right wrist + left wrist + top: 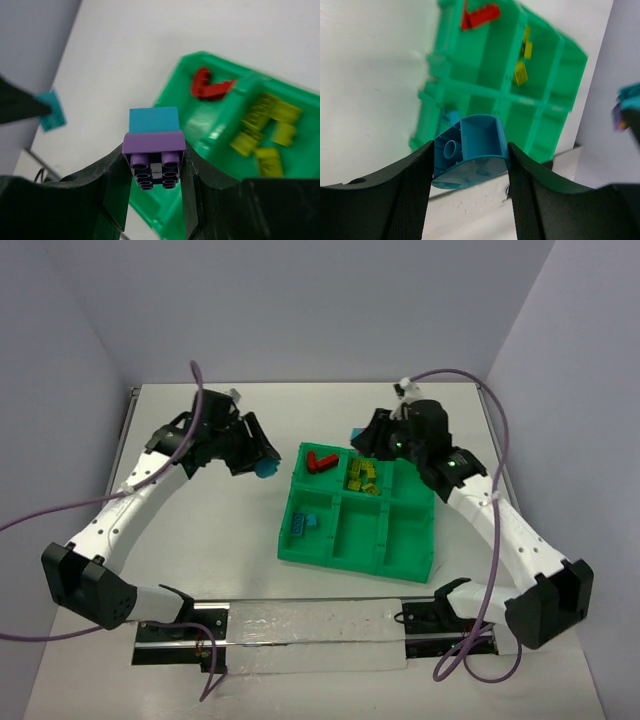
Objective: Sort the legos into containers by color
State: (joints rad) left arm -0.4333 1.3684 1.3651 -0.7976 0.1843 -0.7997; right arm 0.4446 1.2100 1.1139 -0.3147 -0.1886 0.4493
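The left fingers [415, 190] are clamping a teal curved brick [475, 150] beside the green tray [406, 538]; the right fingers [115, 185] are gripping a purple-and-blue brick stack [154, 142].

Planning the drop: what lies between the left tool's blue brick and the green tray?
Only bare table, from brick to tray, in the top view.

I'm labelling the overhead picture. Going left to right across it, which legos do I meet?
Cyan brick → red legos → yellow legos.
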